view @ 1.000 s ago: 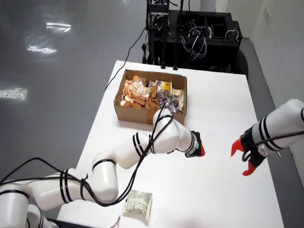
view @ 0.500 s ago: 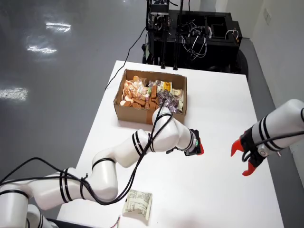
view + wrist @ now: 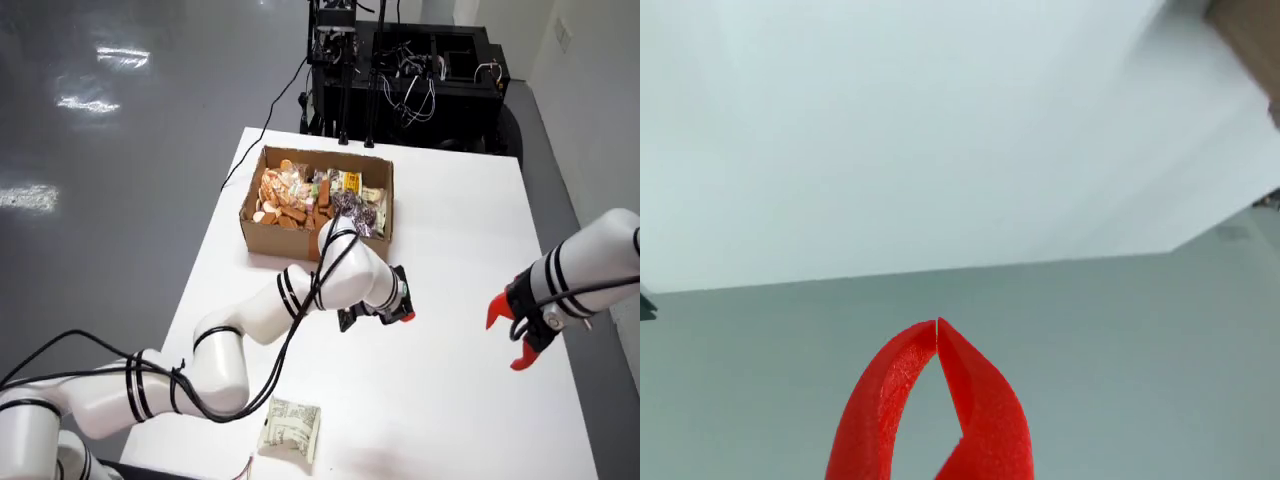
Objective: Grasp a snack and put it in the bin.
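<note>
I judge the job at an early stage, between picks. My claw (image 3: 403, 312) hangs over the middle of the desk (image 3: 450, 230), just near of the box (image 3: 262, 232), and it carries nothing. In the wrist view the two red tips (image 3: 937, 325) meet with nothing between them, so it is closed and empty. That view shows only bare desk, the floor past its edge, and a brown corner at the top right that I take for the box.

The box, which I take for the bin, sits at the far left of the desk and already holds a heap of snacks. One snack (image 3: 291, 430), a pale printed packet, lies flat at the near edge of the desk, beside my arm's lower links and well apart from the claw. It looks like the one left to fetch. To get it I would have to open the claw, swing back toward the near edge, take it, carry it over the box and let go. None of that has begun.

Against the frames from a second and half a second ago, the claw has drifted left and slightly toward the box, and the wrist has turned so less of the red shows from overhead. The packet and box have not moved. The second arm (image 3: 510, 335) on the right holds the same pose, its red fingers parted.
</note>
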Available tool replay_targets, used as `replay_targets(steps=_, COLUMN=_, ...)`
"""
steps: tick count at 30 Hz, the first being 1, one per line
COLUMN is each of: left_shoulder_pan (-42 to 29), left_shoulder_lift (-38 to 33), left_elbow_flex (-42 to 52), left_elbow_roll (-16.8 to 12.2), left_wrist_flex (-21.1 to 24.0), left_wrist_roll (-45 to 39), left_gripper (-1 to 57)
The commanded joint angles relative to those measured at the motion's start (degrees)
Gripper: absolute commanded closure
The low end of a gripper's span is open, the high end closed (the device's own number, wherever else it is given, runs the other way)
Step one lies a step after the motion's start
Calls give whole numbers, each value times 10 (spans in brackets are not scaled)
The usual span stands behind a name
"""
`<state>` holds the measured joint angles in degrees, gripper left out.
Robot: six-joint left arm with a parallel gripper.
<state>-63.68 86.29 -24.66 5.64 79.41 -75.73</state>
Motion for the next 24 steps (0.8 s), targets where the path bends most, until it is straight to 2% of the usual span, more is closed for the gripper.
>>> replay_targets(steps=1, left_shoulder_pan=3, left_shoulder_lift=-5, left_elbow_flex=2, left_elbow_roll=-1, left_wrist_flex=25, left_wrist_roll=477, left_gripper=568)
replay_targets(steps=3, left_shoulder_pan=4, left_shoulder_lift=-15, left_elbow_flex=15, left_elbow_roll=-1, left_wrist_flex=33, left_wrist_roll=456, left_gripper=567)
replay_targets(steps=5, left_shoulder_pan=5, left_shoulder_lift=-46, left_elbow_flex=67, left_elbow_roll=-1, left_wrist_flex=38, left_wrist_roll=437, left_gripper=567)
replay_targets(steps=11, left_shoulder_pan=8, left_shoulder_lift=-220, left_elbow_flex=363, left_elbow_roll=27, left_wrist_flex=40, left_wrist_roll=378, left_gripper=568)
replay_targets(steps=15, left_shoulder_pan=4, left_shoulder_lift=-300, left_elbow_flex=500, left_elbow_roll=42, left_wrist_flex=38, left_wrist_roll=355, left_gripper=556)
replay_targets(steps=24, left_shoulder_pan=-8, left_shoulder_lift=-409, left_elbow_flex=681, left_elbow_roll=51, left_wrist_flex=30, left_wrist_roll=281, left_gripper=425)
